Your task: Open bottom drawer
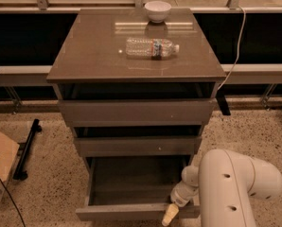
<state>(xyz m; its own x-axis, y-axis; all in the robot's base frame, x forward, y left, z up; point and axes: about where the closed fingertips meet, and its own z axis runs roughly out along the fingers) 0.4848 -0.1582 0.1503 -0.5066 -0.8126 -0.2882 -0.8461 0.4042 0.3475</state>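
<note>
the flat grey-brown bottom drawer (127,211) stands pulled out at the lower centre of the frame, its shallow grey box exposed. the cream-tipped gripper (170,215) of the white arm (235,188) sits against the drawer front's right end; it is not clasping the front.

A plastic bottle (152,48) lies on the cabinet top (93,56), white bowl (158,10) behind (seemingly empty).
</note>
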